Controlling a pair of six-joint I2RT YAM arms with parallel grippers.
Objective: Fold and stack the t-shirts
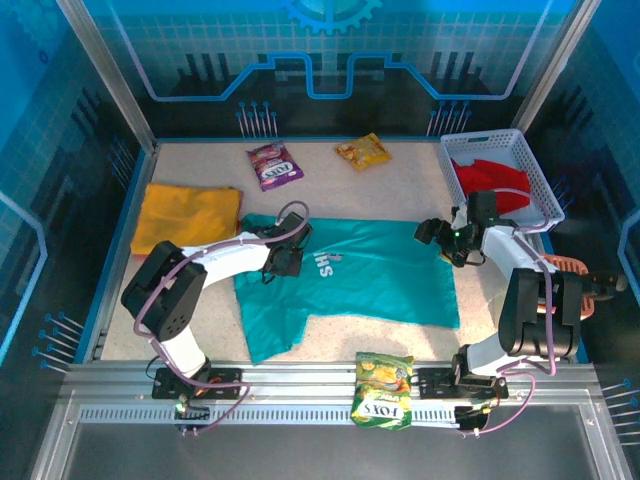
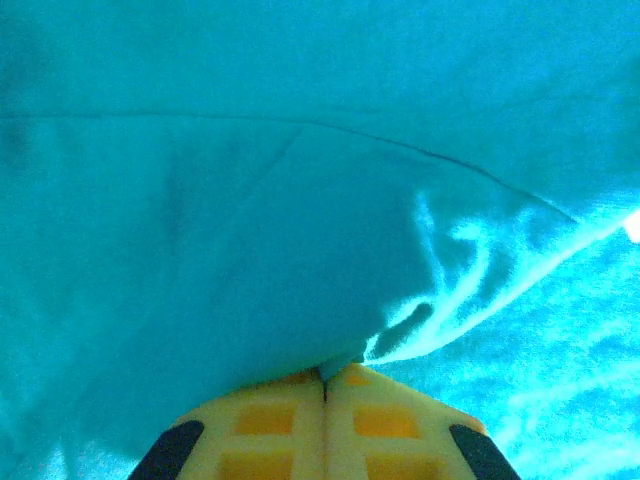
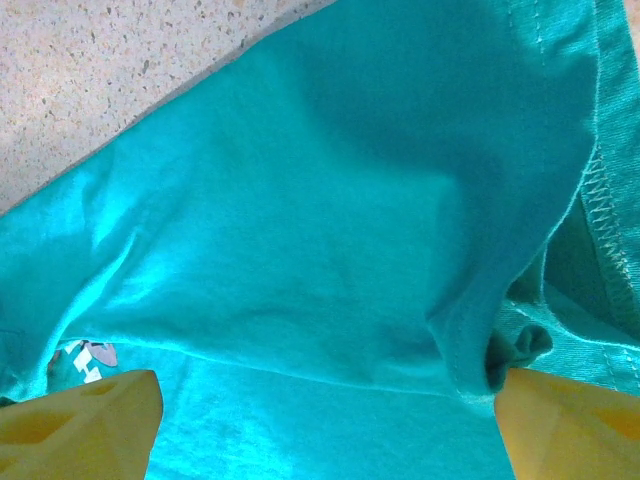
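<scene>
- My left claw [image 2: 325, 378] is pinched shut on a raised fold of the teal shirt [image 1: 380, 280], just beside its white lettering [image 1: 322, 265].
- My right claw [image 3: 325, 392] stands wide over the stitched hem [image 3: 600, 190] at the shirt's right edge, a finger on either side of a bunched fold. It grips nothing.
- The teal shirt lies spread and rumpled on the middle of the table [image 1: 400, 170]. The yellow shirt [image 1: 185, 215] sits at the left, and the red shirt [image 1: 490, 175] is in the basket [image 1: 545, 190] at the far right.
- I judge the cloth light, thin and limp, so it will sag between two holds and drag on the table rather than slide cleanly.
- A pinch mid-panel may catch only the top layer. I'd take the doubled hem or a seam, where the thicker cloth gives the fingers more to bite.
- I'd keep both holds level and taut, or the fold will wander.
</scene>
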